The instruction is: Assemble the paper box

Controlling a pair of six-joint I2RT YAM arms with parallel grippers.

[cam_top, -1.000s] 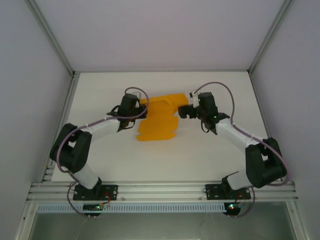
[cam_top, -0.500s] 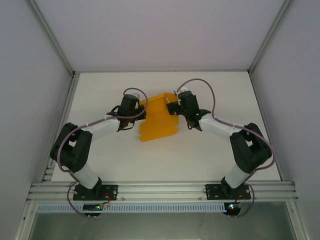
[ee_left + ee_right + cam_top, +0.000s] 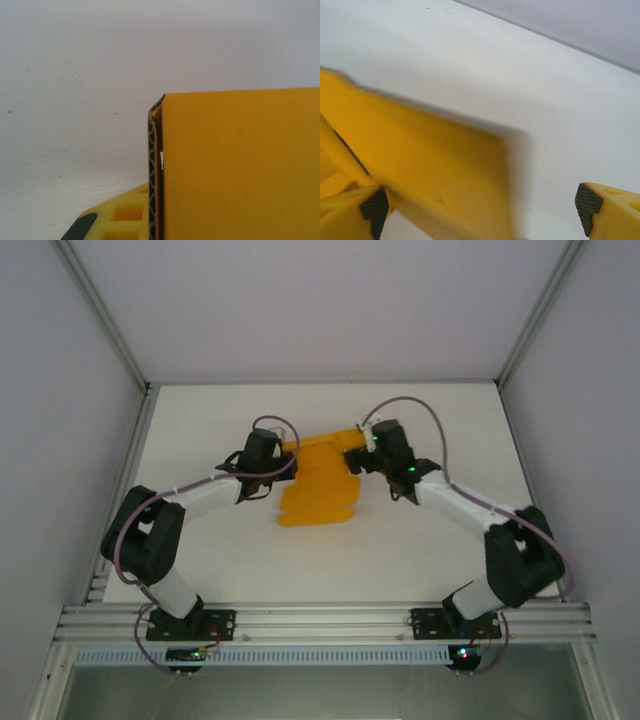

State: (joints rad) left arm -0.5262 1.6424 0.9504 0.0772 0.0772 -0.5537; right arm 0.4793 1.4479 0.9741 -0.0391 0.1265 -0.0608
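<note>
left pincer (image 3: pixel 156 172) clamps paper box (image 3: pixel 318 490) flap | right pincer (image 3: pixel 477 205) gapes | we fear thin card buckling or slipping if pushed

We note white table (image 3: pixel 330 560), matte, plain. Aluminium rail (image 3: pixel 320 621) runs along its 6 o'clock edge. Perforated strip (image 3: pixel 320 655) sits just beyond rail, further toward 6 o'clock. Slanted metal post (image 3: pixel 103 315) at 11 o'clock, second post (image 3: pixel 541 310) at 1 o'clock. Pale back wall (image 3: pixel 320 300) at 12 o'clock. In left wrist view we spot small dark speck (image 3: pixel 9 111) on table at 9 o'clock. In right wrist view, grey wall (image 3: pixel 580 20) at 1 o'clock.
</note>
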